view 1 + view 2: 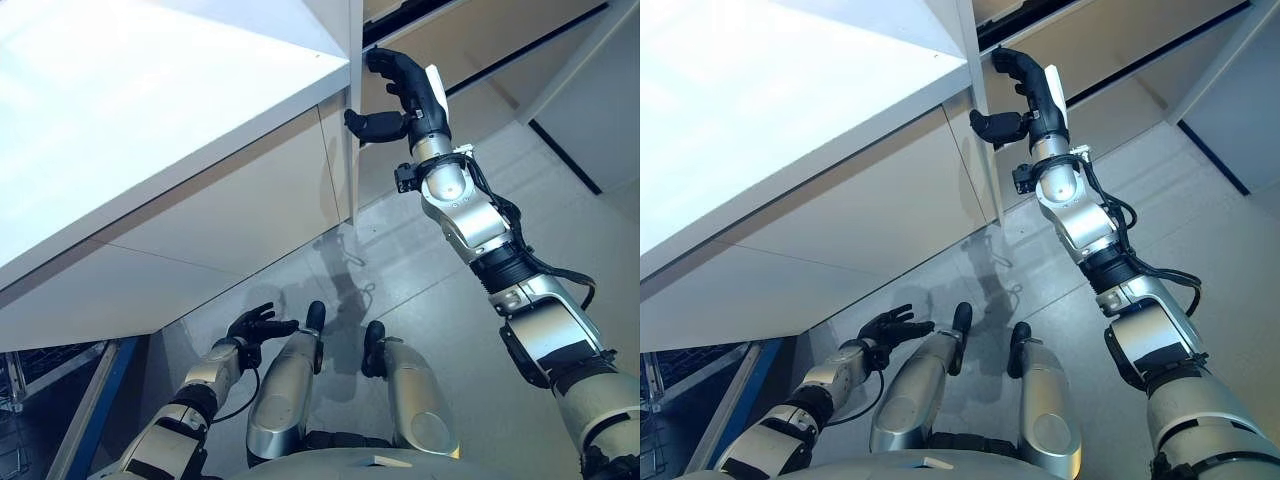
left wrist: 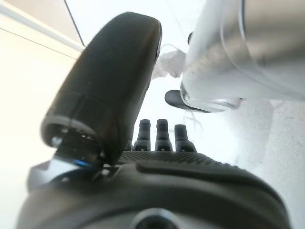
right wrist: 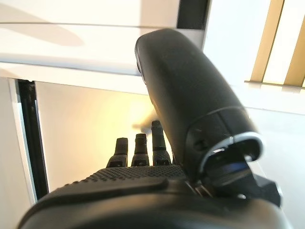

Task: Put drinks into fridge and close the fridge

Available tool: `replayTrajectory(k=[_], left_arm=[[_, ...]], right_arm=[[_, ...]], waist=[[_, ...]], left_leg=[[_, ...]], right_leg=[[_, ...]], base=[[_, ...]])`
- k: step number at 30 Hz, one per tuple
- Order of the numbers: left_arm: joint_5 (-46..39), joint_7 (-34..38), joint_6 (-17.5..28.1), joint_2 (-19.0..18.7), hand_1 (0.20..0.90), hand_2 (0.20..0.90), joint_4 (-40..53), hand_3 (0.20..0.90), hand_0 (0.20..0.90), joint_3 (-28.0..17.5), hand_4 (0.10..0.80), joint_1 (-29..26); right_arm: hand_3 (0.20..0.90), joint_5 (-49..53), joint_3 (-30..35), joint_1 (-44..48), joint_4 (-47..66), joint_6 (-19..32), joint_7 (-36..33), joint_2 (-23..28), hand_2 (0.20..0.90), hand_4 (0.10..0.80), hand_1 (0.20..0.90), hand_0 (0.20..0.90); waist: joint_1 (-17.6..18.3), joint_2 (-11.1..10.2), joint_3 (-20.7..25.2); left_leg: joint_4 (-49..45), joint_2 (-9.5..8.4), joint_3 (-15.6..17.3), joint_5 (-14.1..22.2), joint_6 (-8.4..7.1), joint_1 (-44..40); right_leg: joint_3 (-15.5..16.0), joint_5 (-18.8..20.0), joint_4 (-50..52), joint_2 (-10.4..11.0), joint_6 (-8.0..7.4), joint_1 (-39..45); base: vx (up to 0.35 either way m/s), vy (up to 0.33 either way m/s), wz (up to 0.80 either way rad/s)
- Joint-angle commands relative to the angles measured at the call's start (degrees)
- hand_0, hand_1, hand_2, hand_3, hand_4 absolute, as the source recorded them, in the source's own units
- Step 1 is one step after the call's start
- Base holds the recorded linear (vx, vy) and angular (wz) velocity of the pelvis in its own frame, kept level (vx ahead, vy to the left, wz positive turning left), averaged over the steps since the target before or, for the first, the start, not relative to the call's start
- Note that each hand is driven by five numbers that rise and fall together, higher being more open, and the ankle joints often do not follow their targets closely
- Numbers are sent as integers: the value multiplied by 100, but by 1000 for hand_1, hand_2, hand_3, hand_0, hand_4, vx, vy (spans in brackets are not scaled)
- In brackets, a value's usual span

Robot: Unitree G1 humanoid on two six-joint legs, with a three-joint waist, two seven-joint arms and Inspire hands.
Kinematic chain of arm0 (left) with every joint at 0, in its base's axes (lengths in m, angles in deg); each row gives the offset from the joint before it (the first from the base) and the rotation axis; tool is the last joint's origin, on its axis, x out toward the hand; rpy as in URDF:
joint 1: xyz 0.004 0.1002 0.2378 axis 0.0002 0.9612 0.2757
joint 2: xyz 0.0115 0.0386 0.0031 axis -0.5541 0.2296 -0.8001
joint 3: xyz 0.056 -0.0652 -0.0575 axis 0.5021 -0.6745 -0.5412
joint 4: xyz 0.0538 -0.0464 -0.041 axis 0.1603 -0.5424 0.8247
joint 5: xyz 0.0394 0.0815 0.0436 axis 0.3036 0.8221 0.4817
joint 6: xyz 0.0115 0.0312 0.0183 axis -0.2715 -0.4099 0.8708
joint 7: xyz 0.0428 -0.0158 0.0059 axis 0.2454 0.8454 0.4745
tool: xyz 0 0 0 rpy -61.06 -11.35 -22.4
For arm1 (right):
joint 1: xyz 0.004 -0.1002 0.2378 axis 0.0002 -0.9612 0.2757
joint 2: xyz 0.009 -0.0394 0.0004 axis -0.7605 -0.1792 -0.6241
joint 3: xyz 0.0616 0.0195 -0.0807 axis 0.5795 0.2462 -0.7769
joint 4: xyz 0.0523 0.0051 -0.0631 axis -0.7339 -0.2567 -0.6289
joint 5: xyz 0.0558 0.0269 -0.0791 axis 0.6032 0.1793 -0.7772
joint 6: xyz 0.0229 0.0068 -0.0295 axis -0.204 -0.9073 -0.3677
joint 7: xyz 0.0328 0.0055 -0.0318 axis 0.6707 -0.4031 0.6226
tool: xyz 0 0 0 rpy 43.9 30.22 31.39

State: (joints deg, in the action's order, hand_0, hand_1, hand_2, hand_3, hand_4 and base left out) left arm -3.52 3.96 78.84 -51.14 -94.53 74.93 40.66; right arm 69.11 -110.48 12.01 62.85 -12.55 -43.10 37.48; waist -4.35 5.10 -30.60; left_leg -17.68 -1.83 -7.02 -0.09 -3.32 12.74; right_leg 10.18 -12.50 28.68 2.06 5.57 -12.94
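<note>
Reaching for the fridge door [image 1: 353,110] edge, right hand [image 1: 405,95] loosely open, left hand [image 1: 252,326] idle, relaxed; next push shut.

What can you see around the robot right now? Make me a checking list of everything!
Surface: white counter top over pale cabinet panels; grey floor below.
Job's things: no drinks seen; a tall white side panel edge by the raised hand, whether it is the fridge's I cannot tell.
Clutter: nothing seen.
Hands: right hand raised at the white edge, holding nothing, fingers relaxed; left hand low, open, empty.
Cables: left out, robot's own.
Surroundings: blue frame at lower left; dark strip along the far wall.
</note>
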Motion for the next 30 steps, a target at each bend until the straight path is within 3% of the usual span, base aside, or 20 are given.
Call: replayTrajectory(k=[1,6,11,12,17,21,27,30], left_arm=[[-38,-19,212,-151,900,900,8,900,900,237,800,407],[1,183,89,-102,900,900,100,900,900,65,800,736],[115,199,158,-15,900,900,261,900,900,-330,800,1417],[257,136,197,4,900,900,360,900,900,-444,800,1645],[259,-263,337,-39,900,900,439,900,900,-793,800,2052],[202,-320,333,-104,900,900,249,900,900,-968,800,2148],[174,-884,852,-155,900,900,-615,900,900,-1004,800,1994],[411,-1073,962,-116,900,900,-969,900,900,-802,800,1875]], right_arm=[[900,247,467,703,424,1038,-438,-135,900,800,900,900],[900,334,1000,-635,723,1078,-286,-16,900,800,900,900],[900,283,1648,-3117,1107,1341,462,-175,900,800,900,900],[900,273,1876,-3874,1087,1330,739,-258,900,800,900,900],[900,326,2333,-5303,324,1154,1062,-680,900,800,900,900],[900,330,2346,-5732,-610,781,1104,-728,900,800,900,900],[900,35,2358,-5760,-2917,1257,1480,-909,900,800,900,900],[900,-251,2136,-5734,-3867,896,1923,-1024,900,800,900,900]], waist=[[-109,-340,870],[87,-532,1274],[393,-624,1842],[476,-631,1989],[712,-665,2276],[777,-716,2385],[737,-721,2431],[700,-710,2414]], left_leg=[[-108,-283,559,598,582,-305],[383,-248,656,543,557,-757],[1070,-170,860,432,573,-1288],[1241,-145,930,424,582,-1419],[1631,-110,1093,390,590,-1750],[1778,-99,1155,372,575,-1846],[1946,-83,1105,315,575,-1941],[1938,-90,1069,311,589,-1928]], right_leg=[[-210,660,-1106,45,-243,552],[-331,833,-1697,13,-400,972],[-521,1062,-2271,-30,-602,1312],[-575,1099,-2391,-48,-650,1377],[-693,1198,-2687,-128,-734,1578],[-745,1266,-2847,-173,-777,1652],[-749,1250,-2891,-228,-755,1744],[-736,1224,-2859,-237,-738,1748]], base=[[29,54,6],[47,38,1],[55,78,-16],[-5,75,-20],[-22,37,-26],[-67,-11,-21],[-35,-11,-6],[-40,-2,-2]])
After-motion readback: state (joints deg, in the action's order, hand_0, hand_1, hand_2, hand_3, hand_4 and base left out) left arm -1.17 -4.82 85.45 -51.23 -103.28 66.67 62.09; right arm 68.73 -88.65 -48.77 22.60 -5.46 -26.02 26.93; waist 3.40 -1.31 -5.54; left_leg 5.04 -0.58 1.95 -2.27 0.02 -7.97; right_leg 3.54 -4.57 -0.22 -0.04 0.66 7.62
